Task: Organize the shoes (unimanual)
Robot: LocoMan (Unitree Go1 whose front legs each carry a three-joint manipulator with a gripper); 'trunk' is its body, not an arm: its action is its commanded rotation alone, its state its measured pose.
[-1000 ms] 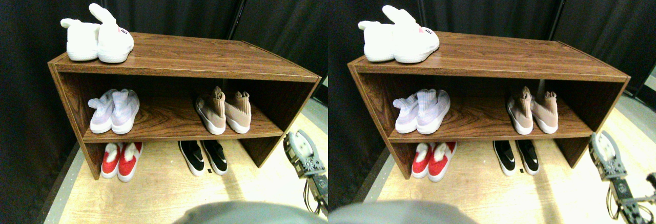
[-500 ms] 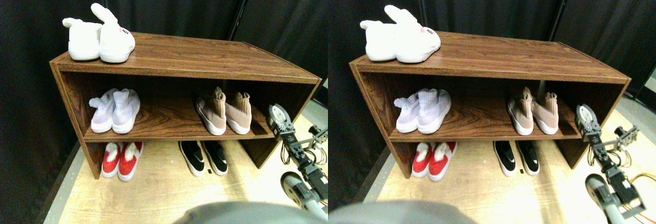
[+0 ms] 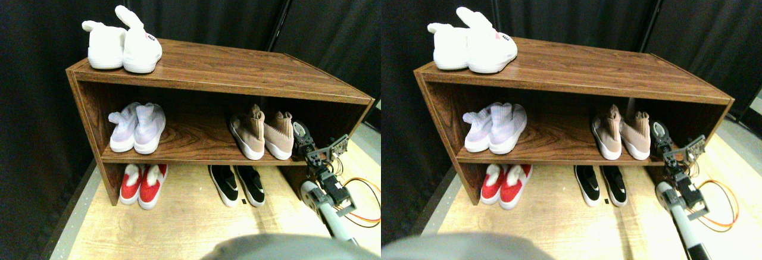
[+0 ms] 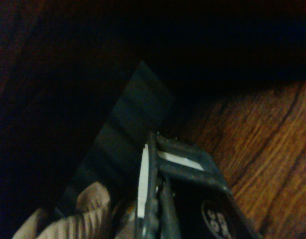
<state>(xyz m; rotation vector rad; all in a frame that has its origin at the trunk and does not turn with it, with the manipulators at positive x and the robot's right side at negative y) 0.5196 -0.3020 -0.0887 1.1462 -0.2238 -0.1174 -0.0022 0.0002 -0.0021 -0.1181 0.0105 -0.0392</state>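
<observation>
Two tan knit sock sneakers stand side by side on the middle shelf, the left one (image 3: 247, 135) and the right one (image 3: 278, 136). Below them on the floor sits a pair of black slip-ons (image 3: 237, 184) with white marks. My right gripper (image 3: 302, 136) reaches into the middle shelf's right end, close beside the right tan sneaker. In the wrist view a tan ribbed collar (image 4: 83, 214) shows next to the gripper's dark frame, over the wooden shelf board (image 4: 252, 134). Whether the gripper touches the sneaker is unclear.
The brown wooden rack (image 3: 238, 69) carries white bunny slippers (image 3: 122, 49) on top and lavender sneakers (image 3: 137, 129) at the middle shelf's left. Red shoes (image 3: 140, 182) stand on the floor under it. An orange cable (image 3: 364, 203) loops beside my arm. Black curtains hang behind.
My right arm has swung up and leftward from the floor beside the rack into the middle shelf's right end, next to the right tan sneaker. The camera has shifted slightly. No shoe has moved.
</observation>
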